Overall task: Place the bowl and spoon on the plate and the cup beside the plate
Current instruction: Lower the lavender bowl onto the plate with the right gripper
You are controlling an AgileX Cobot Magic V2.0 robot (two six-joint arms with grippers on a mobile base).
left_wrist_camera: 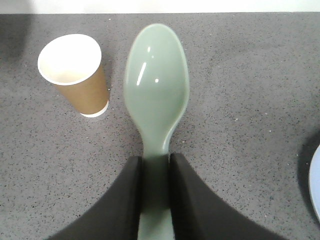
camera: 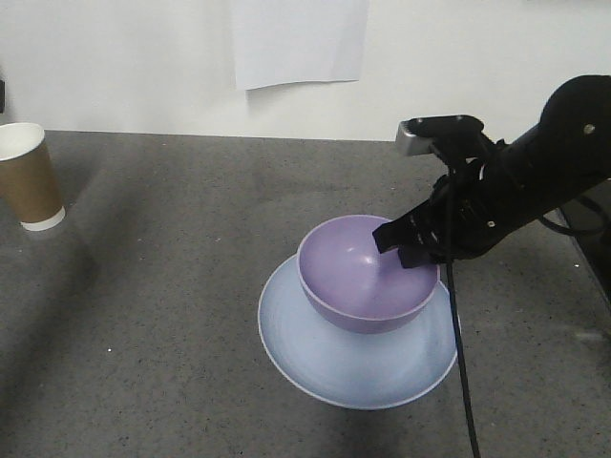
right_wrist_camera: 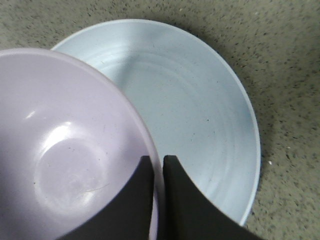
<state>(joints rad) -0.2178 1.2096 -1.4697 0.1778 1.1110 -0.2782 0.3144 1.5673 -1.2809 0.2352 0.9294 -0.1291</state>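
The lavender bowl (camera: pixel 368 275) is held tilted above the pale blue plate (camera: pixel 315 358). My right gripper (camera: pixel 412 250) is shut on the bowl's right rim, one finger inside and one outside; the right wrist view shows the bowl (right_wrist_camera: pixel 60 145), the plate (right_wrist_camera: pixel 200 110) and the right gripper (right_wrist_camera: pixel 158 159). My left gripper (left_wrist_camera: pixel 156 159) is shut on the handle of the mint-green spoon (left_wrist_camera: pixel 157 80), held above the table with its scoop pointing away. The brown paper cup (camera: pixel 29 176) stands upright at the far left, and the cup (left_wrist_camera: pixel 76 75) shows left of the spoon.
The grey speckled table (camera: pixel 162 315) ends at a white wall with a paper sheet (camera: pixel 298 40) hanging on it. A black cable (camera: pixel 460 363) hangs from my right arm across the plate's right side. A plate edge (left_wrist_camera: pixel 315 182) shows at the right of the left wrist view.
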